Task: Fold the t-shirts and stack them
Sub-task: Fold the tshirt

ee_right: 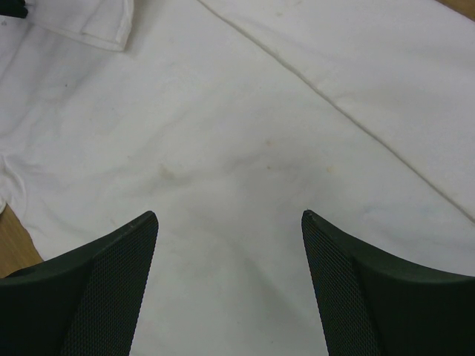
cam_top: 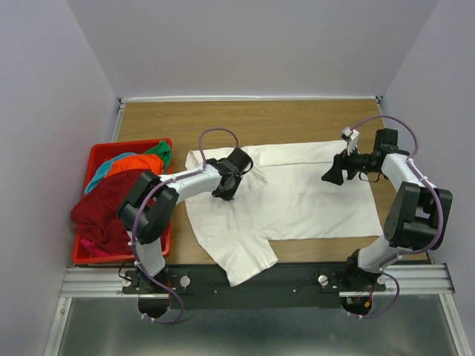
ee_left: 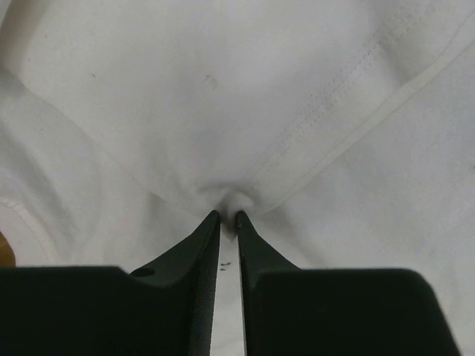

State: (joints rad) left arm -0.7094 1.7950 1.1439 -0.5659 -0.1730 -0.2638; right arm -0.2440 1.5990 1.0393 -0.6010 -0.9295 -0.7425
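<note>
The white t-shirt runs past every edge of the left wrist view, and the bottom edge cuts the left claw. How much cloth sits between its tips is hidden, and the dark specks in the gap are too small to read. From above, that claw lies under its own wrist. The right claw is also cut at the bottom, and a dark thing in the corner is too clipped to name. In the red basket the dark red t-shirt covers much of the left wall, and the teal t-shirt shows only as a sliver

1 white tee spread on tbl; colored tees heaped in basket.
</note>
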